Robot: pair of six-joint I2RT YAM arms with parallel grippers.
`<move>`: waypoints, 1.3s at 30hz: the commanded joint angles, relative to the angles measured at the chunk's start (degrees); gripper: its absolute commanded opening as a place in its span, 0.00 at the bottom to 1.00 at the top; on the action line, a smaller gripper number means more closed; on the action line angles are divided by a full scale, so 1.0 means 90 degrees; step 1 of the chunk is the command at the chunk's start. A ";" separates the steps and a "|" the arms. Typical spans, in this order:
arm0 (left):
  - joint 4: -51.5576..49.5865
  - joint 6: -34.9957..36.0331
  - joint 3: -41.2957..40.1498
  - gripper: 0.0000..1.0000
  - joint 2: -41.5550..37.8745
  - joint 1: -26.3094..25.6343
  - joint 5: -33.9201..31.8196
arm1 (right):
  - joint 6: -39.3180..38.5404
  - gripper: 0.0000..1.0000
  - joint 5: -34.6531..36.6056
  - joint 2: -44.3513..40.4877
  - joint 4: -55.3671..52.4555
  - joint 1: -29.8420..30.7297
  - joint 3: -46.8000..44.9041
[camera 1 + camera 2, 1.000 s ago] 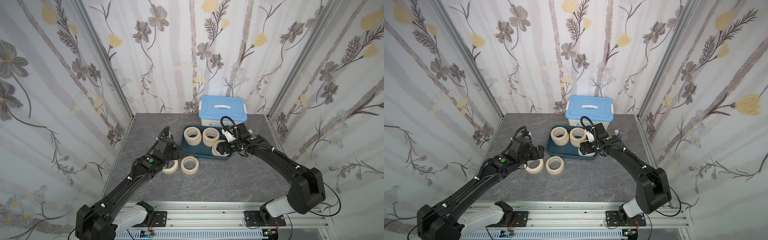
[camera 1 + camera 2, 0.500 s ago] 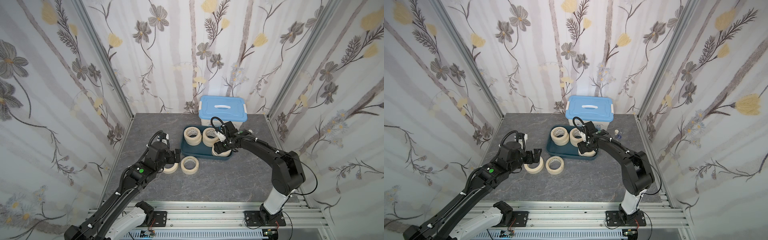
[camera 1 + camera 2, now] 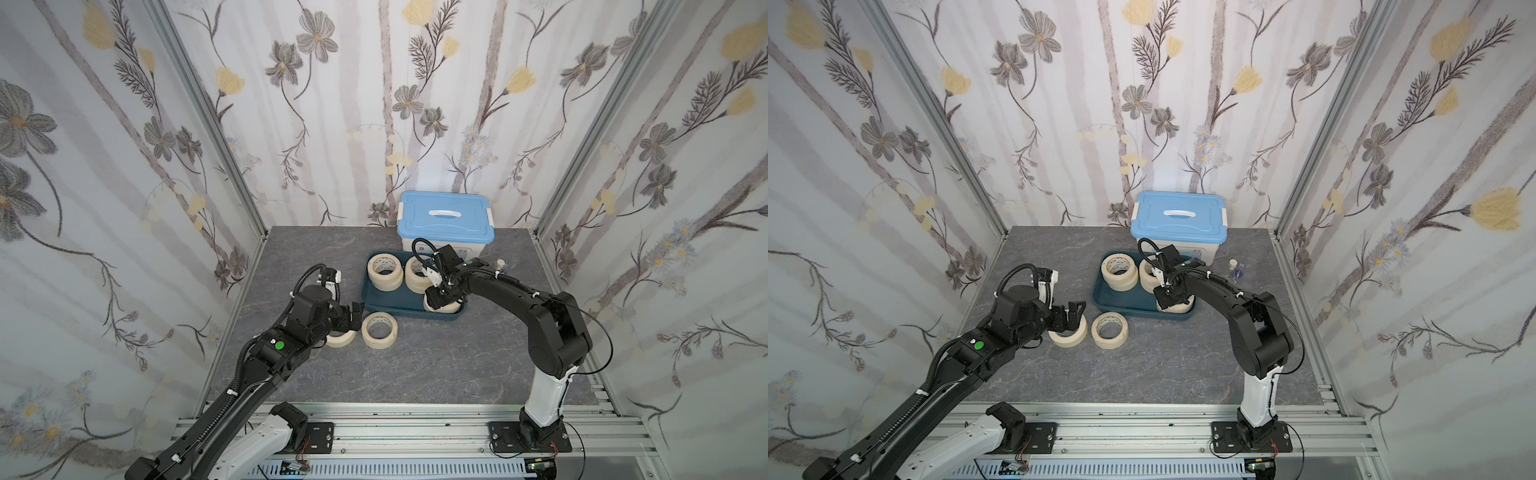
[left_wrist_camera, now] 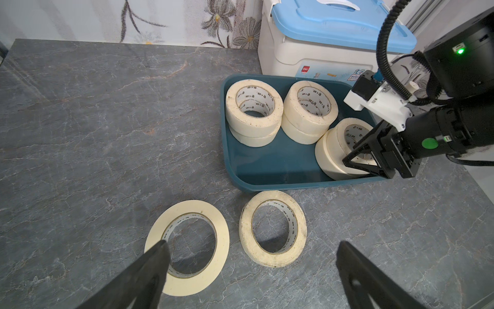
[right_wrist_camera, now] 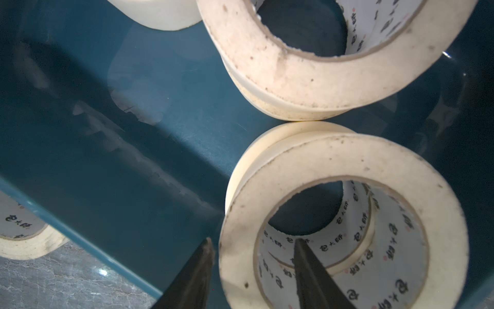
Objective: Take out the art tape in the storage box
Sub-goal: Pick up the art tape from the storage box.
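Observation:
The dark teal storage box [image 3: 409,316] [image 4: 280,160] holds three stacks of cream art tape: two at the back [image 3: 386,272] [image 3: 415,272] and one at the front right [image 3: 446,306] [image 4: 334,136]. My right gripper [image 3: 436,297] [image 5: 252,240] reaches down onto that front-right stack. One finger is inside the top roll's [image 5: 441,227] core and one outside, and small gaps still show, so it is open. Two rolls [image 4: 222,238] [image 4: 301,232] lie flat on the table in front of the box. My left gripper [image 3: 352,315] [image 4: 252,244] hangs wide open above them, holding nothing.
A white bin with a light-blue handled lid [image 3: 445,216] stands right behind the storage box. A small bottle-like thing [image 3: 1233,266] sits to the right of the box. Grey tabletop [image 3: 415,365] stretches toward the front rail, and flowered walls close off three sides.
My right gripper's jaws have narrowed from wide open to astride the top roll's wall, and its elbow has swung inward. The left arm has drawn back a little, still open.

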 commanded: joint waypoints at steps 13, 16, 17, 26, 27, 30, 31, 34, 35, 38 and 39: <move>0.0054 0.0105 -0.0054 1.00 -0.0003 0.0002 -0.0062 | -0.0135 0.27 0.0183 -0.0293 -0.0389 0.0024 0.0111; 0.0067 0.0101 -0.0070 1.00 -0.0001 0.0005 -0.0060 | -0.0183 0.26 0.0243 -0.0347 -0.0455 0.0051 0.0133; 0.0074 0.0100 -0.0078 1.00 -0.0008 0.0005 -0.0066 | -0.0195 0.26 0.0271 -0.0355 -0.0460 0.0052 0.0134; 0.0066 0.0097 -0.0090 1.00 -0.0007 0.0008 -0.0099 | -0.0178 0.38 0.0169 -0.0125 -0.0489 0.0095 0.0225; 0.0062 0.0096 -0.0090 1.00 0.0006 0.0005 -0.0105 | -0.0167 0.39 0.0148 -0.0101 -0.0488 0.0101 0.0242; 0.0057 0.0091 -0.0100 1.00 0.0022 0.0005 -0.0118 | -0.0138 0.39 0.0035 -0.0065 -0.0478 0.0125 0.0286; 0.0052 0.0095 -0.0101 1.00 0.0036 0.0004 -0.0119 | -0.0139 0.39 0.0013 -0.0049 -0.0478 0.0126 0.0299; 0.0052 0.0086 -0.0110 1.00 0.0055 0.0004 -0.0130 | -0.0139 0.42 0.0003 0.0035 -0.0478 0.0157 0.0340; 0.0053 0.0086 -0.0110 1.00 0.0066 0.0005 -0.0130 | -0.0140 0.42 0.0014 0.0086 -0.0479 0.0157 0.0365; 0.0042 0.0085 -0.0100 1.00 0.0064 0.0005 -0.0130 | -0.0137 0.41 0.0091 0.0211 -0.0478 0.0167 0.0418; 0.0042 0.0085 -0.0100 1.00 0.0058 0.0005 -0.0127 | -0.0134 0.40 0.0142 0.0240 -0.0478 0.0177 0.0436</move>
